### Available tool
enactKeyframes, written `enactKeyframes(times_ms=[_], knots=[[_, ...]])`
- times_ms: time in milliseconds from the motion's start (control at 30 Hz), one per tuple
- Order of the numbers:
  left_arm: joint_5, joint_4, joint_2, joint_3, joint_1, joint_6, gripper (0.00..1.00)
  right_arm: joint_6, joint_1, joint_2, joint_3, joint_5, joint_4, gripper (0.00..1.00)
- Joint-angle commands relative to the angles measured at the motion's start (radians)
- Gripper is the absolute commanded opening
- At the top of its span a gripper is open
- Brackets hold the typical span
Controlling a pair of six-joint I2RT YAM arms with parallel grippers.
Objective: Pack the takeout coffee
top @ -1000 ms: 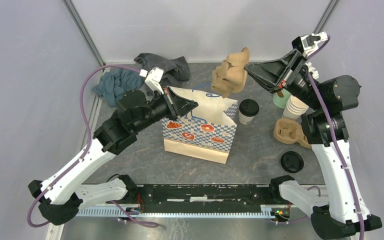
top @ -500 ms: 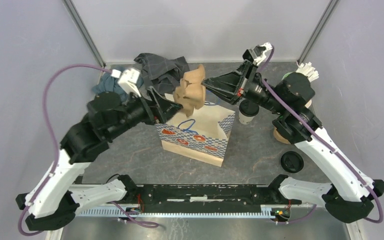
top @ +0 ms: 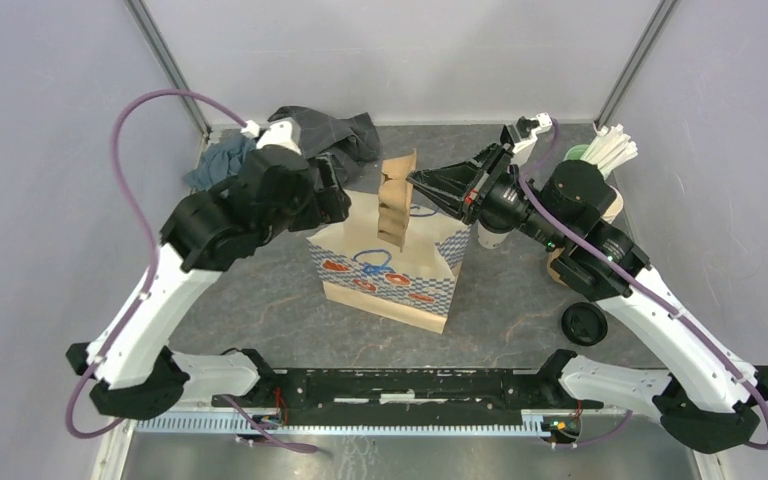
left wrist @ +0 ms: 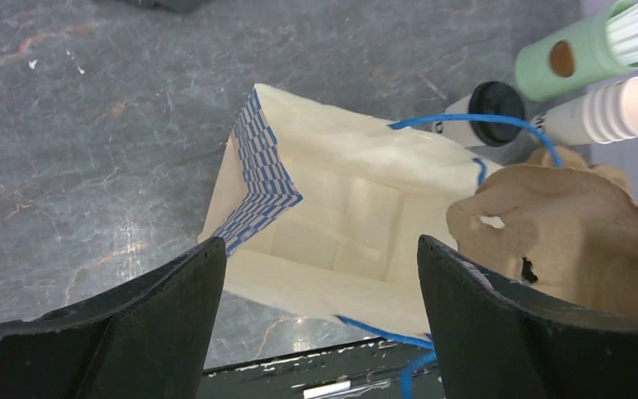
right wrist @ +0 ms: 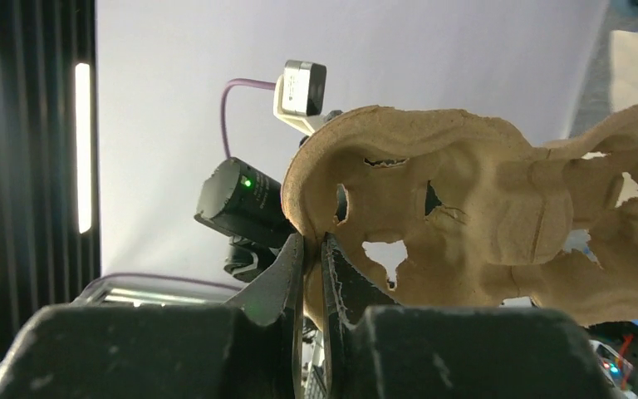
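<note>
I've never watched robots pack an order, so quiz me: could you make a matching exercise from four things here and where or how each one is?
1 cardboard tray
2 lidded coffee cup
3 loose black lid
4 left gripper

A standing on the table beside the bag
B open, empty
C pinched by the right gripper above the bag
D lying flat on the table

Pairs: 1-C, 2-A, 3-D, 4-B

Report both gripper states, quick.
Left gripper: open, holding nothing, above the open paper bag.
Right gripper: shut on the brown pulp cup carrier.
</note>
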Motion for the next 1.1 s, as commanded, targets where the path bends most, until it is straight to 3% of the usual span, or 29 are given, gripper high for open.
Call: enactKeyframes(times_ms=[0,133,367,667,833,1067], knots=[[0.075,0.007,0.052,0.0,0.05,0.052,0.92,-0.012,0.004,-0.001,0.027,0.097,-0.116,0.0],[0.143,0.005,0.122,-0.004,0.106,0.101,0.85,-0.015,0.006,0.015,0.027,0.091,-0.125,0.0],[0.156,0.004,0.193,-0.025,0.124,0.184,0.63,-0.015,0.005,0.05,0.071,0.099,-0.224,0.0],[0.187,0.015,0.235,-0.067,0.124,0.196,0.56,-0.007,0.031,0.081,0.103,0.109,-0.274,0.0],[0.136,0.014,0.239,-0.095,0.124,0.223,0.49,-0.009,0.051,0.097,0.106,0.114,-0.319,0.0],[0.101,0.057,0.202,-0.105,0.124,0.254,0.22,-0.091,0.068,0.136,0.155,0.116,-0.435,0.0]])
